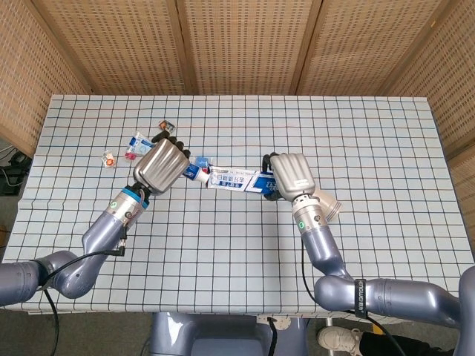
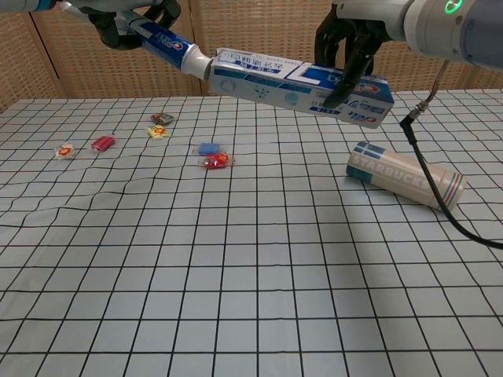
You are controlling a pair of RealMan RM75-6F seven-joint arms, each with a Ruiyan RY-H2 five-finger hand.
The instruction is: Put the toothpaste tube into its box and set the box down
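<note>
My left hand (image 1: 162,165) (image 2: 130,20) holds a blue and white toothpaste tube (image 2: 165,42) (image 1: 191,171) in the air, cap end pointing right. The white cap (image 2: 198,62) sits right at the open left end of the blue and white toothpaste box (image 2: 299,85) (image 1: 234,179). My right hand (image 1: 291,175) (image 2: 350,35) grips the box near its right end and keeps it level above the table. Tube and box lie nearly in one line.
A Starbucks tube (image 2: 406,176) lies on its side on the checked tablecloth (image 2: 236,259) at the right. Several small wrapped candies (image 2: 214,160) (image 2: 102,143) (image 1: 134,144) lie scattered on the left half of the table. Wicker screens stand behind.
</note>
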